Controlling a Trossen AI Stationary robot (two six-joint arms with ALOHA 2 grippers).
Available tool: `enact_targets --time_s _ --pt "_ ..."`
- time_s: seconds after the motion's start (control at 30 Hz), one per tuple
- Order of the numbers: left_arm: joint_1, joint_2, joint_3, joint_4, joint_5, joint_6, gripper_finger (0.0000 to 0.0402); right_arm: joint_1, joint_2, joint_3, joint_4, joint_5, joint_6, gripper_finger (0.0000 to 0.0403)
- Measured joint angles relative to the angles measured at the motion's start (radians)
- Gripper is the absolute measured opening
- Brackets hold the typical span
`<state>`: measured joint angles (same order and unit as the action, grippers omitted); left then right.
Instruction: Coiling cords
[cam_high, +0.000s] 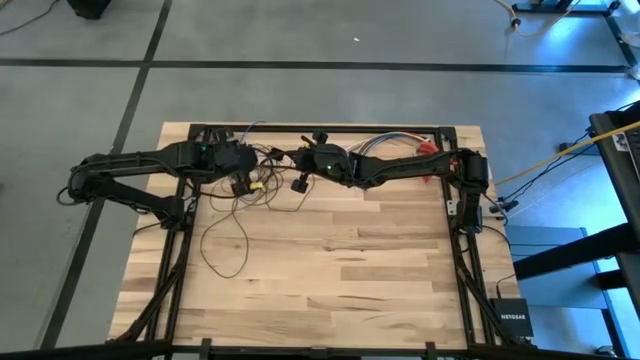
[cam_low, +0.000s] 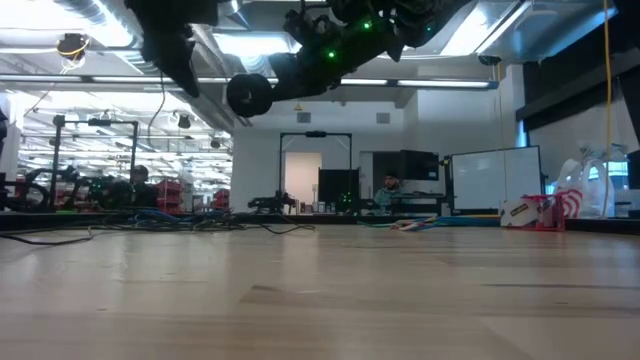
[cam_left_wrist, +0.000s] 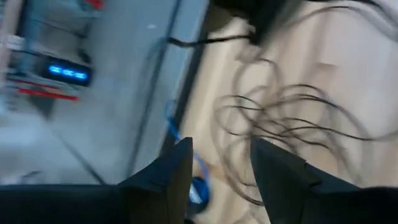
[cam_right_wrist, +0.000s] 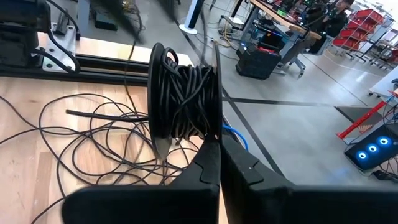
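Presently the cords (cam_right_wrist: 93, 137), a very long thin dark brown-black wire, lie partly as loose loops on the pale wooden tabletop (cam_high: 330, 270) near its far edge, and partly wound as a dense bundle of turns (cam_right_wrist: 183, 99) seen just ahead of the right gripper (cam_right_wrist: 217, 155). In the high view the loose loops (cam_high: 225, 235) trail from between the two arms toward the tabletop's left-centre. The right gripper's fingers are fully closed and point at the wound bundle; whether they pinch a strand cannot be told. The left gripper (cam_left_wrist: 221, 174) stands with its fingers apart above the tangle of loops (cam_left_wrist: 280, 118), holding nothing visible. The step in hand appears to be winding: some turns are formed, and much slack remains on the tabletop. The next move likely calls for the left gripper to take a loose strand and feed it round the bundle while the right arm keeps the bundle steady. Overlapping loops may snag or drag together. Nearby, a short bundle of multicoloured wires (cam_high: 385, 145) lies at the far edge beside the right arm, and a thick yellow cable (cam_high: 545, 165) runs off the tabletop's right side; neither belongs to the task.
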<state>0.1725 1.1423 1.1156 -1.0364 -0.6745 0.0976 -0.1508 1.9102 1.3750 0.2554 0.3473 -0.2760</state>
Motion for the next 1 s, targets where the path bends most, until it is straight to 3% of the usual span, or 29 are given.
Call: enact_targets --time_s 0.23,0.33,0.4,0.53,0.6,0.83,1.0 --pt "0.016 -0.001 0.000 0.121 -0.283 0.092 0.0155 0.000 0.000 0.000 0.001 0.000 0.000 0.0001" --pt "0.016 -0.001 0.000 0.162 -0.302 0.117 0.0155 0.000 0.000 0.000 -0.005 0.000 0.000 0.0001" --pt "0.005 -0.001 0.000 0.154 -0.262 0.117 0.0155 0.000 0.000 0.000 -0.006 0.000 0.000 0.0001" --pt "-0.015 -0.005 -0.005 0.122 -0.010 0.067 0.0155 0.000 0.000 0.000 -0.006 0.000 0.000 0.0001" --pt "-0.028 -0.016 -0.026 0.123 0.059 0.036 0.0155 0.000 0.000 0.000 -0.006 0.000 0.000 0.0001" --pt "-0.095 -0.090 -0.200 0.255 0.069 -0.049 0.0155 0.000 0.000 0.000 -0.006 0.000 0.000 0.0001" --pt "-0.148 -0.171 -0.350 0.430 0.070 -0.025 0.0155 0.000 0.000 0.000 -0.005 0.000 0.000 0.0001"
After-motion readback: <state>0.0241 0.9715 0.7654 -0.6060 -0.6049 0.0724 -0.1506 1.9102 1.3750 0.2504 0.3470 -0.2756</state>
